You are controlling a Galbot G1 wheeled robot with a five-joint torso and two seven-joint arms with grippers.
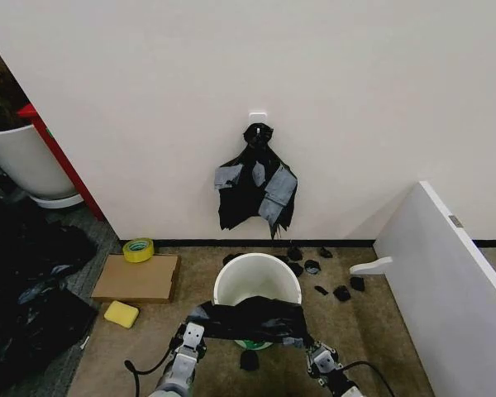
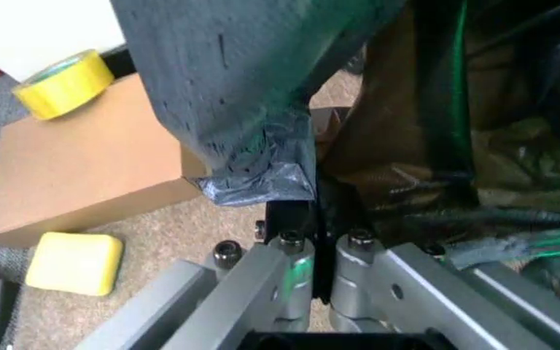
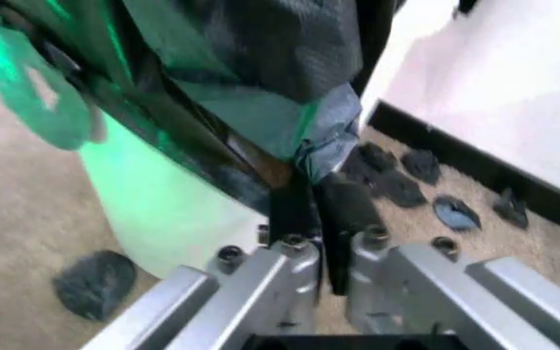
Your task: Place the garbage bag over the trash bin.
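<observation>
Here the garbage bag [image 1: 250,320] is stretched sideways into a wide black band, its long axis running left to right across the near side of the trash bin [image 1: 256,281], which stands upright and open on the carpet below the knotted bunch of black bags [image 1: 256,186] on the wall. The left gripper [image 1: 190,337] reaches up from below with its jaws pressed together on the bag's left end; the right gripper [image 1: 317,356] does likewise at the right end. The bag seems to rest against the bin's front rim, though that contact is hard to judge. A cardboard box [image 1: 137,277], yellow tape roll [image 1: 138,250] and yellow sponge [image 1: 121,313] lie to the left.
</observation>
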